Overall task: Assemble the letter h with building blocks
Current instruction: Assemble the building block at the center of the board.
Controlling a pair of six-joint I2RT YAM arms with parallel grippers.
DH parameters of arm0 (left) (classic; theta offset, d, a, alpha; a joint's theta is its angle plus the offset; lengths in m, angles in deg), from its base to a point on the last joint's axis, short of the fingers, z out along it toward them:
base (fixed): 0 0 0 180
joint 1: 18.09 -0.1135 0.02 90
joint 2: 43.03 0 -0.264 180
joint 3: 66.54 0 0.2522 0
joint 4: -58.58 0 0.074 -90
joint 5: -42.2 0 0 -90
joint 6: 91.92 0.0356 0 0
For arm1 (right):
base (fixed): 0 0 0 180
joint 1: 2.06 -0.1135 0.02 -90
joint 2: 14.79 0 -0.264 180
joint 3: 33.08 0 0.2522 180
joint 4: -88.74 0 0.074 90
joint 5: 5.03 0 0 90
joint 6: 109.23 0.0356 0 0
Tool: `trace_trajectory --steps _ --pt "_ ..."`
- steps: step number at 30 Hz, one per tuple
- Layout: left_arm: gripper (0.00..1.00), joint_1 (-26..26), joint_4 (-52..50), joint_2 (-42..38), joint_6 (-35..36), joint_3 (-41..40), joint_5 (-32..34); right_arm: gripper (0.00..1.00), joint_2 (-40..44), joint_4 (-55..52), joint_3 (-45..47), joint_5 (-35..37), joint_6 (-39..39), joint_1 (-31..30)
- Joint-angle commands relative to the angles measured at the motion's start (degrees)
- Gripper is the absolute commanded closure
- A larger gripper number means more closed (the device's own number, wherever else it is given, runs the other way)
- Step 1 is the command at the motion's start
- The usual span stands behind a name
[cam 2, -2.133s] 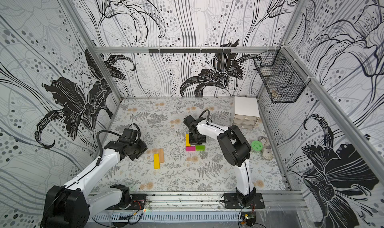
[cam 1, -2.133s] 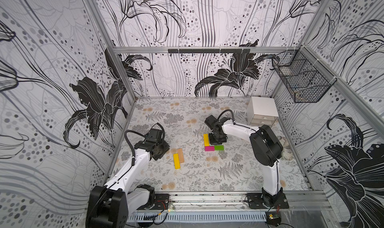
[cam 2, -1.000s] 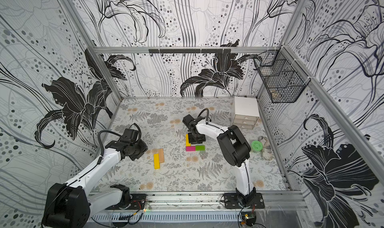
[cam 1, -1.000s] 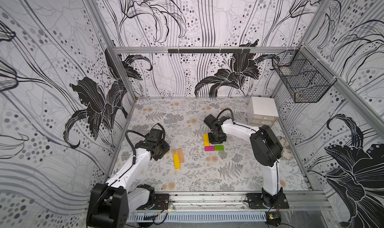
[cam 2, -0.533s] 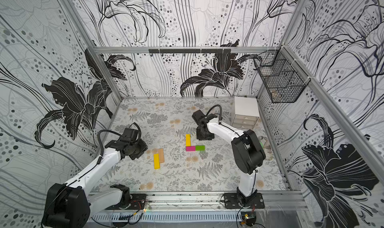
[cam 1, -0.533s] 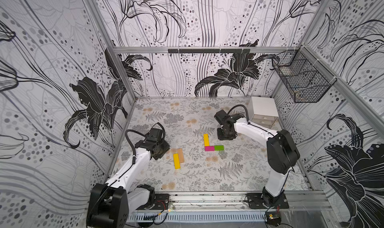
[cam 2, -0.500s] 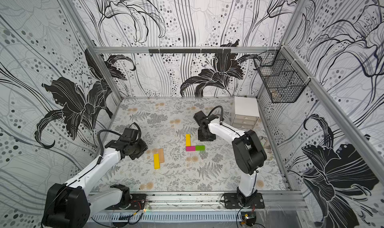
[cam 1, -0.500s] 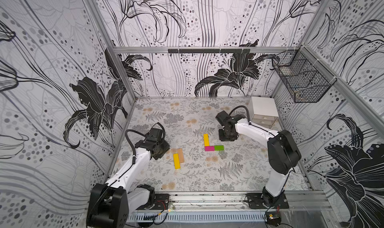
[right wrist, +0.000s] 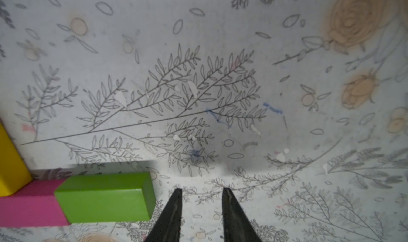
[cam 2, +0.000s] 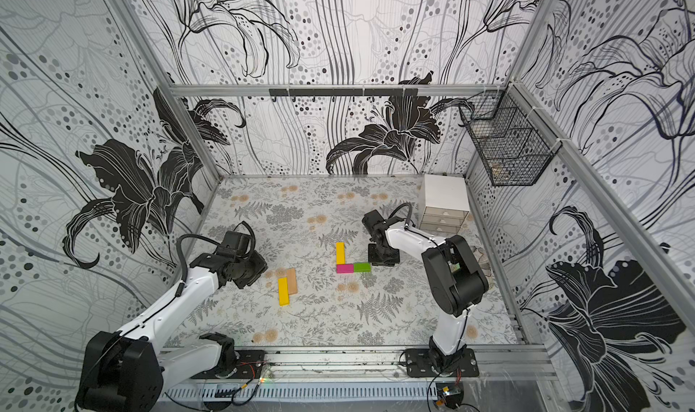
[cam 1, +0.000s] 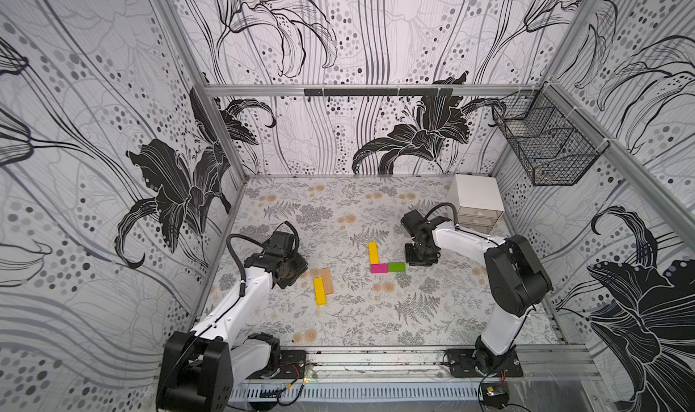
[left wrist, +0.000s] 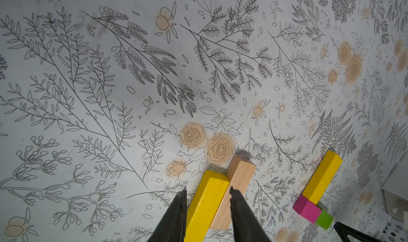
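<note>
A yellow block (cam 1: 372,252), a magenta block (cam 1: 379,268) and a green block (cam 1: 396,266) are lying joined in an L mid-counter (cam 1: 338,335). The right jaws are standing released and empty just beside the green block. The left jaws are hanging released, gripping nothing, near the second yellow block (cam 1: 319,291) and the wood block (cam 1: 327,281), which are lying side by side and touching.

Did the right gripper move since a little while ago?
Yes. The right gripper was just right of the yellow block that meets the magenta block. Now it sits past the green block, nearer the white drawer chest.
</note>
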Motion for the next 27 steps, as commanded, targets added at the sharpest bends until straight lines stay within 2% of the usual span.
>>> trace_trajectory --steps 1,27 --pt "0.64 0.2 0.9 0.0 0.4 -0.7 -0.1 0.68 -1.5 0.7 0.7 -1.6 -1.3 -0.2" --pt "0.64 0.2 1.6 0.4 0.2 -1.1 0.2 0.7 -3.7 1.3 -0.8 -3.4 -2.1 -1.7"
